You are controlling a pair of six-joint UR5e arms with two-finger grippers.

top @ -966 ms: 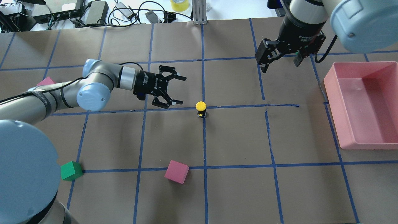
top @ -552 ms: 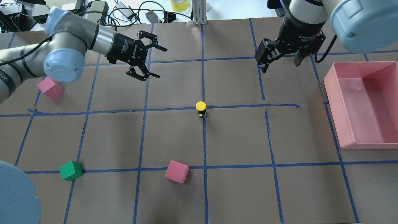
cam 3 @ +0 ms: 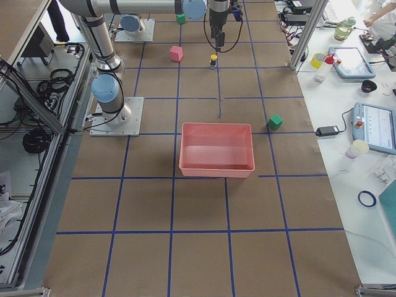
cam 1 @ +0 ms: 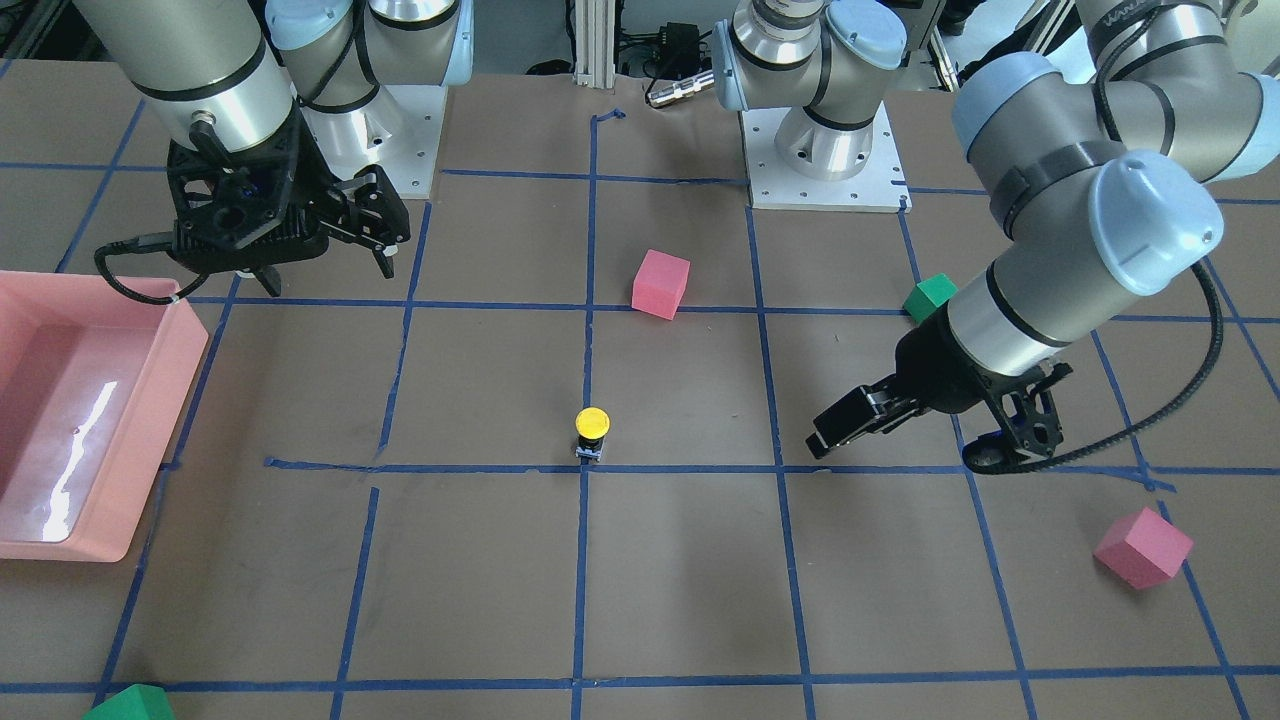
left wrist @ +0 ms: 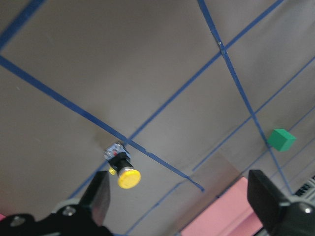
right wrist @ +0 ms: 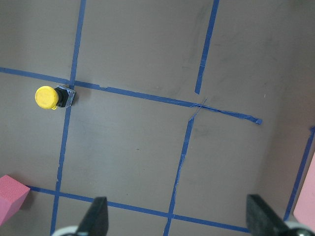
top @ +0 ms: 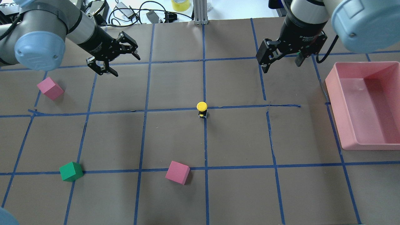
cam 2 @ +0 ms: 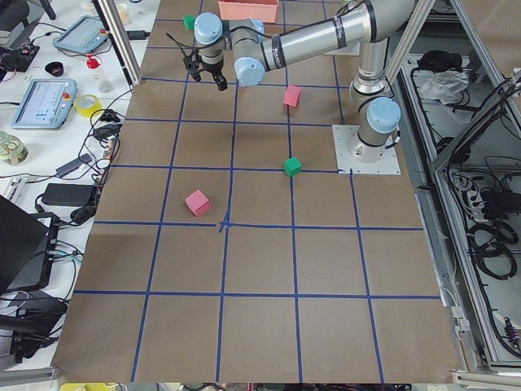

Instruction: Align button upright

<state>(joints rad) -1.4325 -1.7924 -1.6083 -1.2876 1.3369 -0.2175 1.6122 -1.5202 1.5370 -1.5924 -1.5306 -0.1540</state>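
The button [top: 202, 109] stands upright on a blue tape crossing at the table's middle, yellow cap up; it also shows in the front view [cam 1: 592, 430], the left wrist view [left wrist: 120, 169] and the right wrist view [right wrist: 51, 97]. My left gripper [top: 126, 66] is open and empty, above the table far back-left of the button; in the front view it [cam 1: 895, 455] hangs to the right of the button. My right gripper [top: 281, 66] is open and empty, above the table back-right of the button. Neither gripper touches the button.
A pink bin [top: 339, 109] stands at the right edge. One pink cube [top: 50, 88] lies at the left and another pink cube [top: 177, 172] near the front. A green cube [top: 71, 171] lies front left. Cables and boxes line the back edge.
My left arm has swung away from beside the button to the back-left, its gripper staying open. The button and the right arm have not moved.
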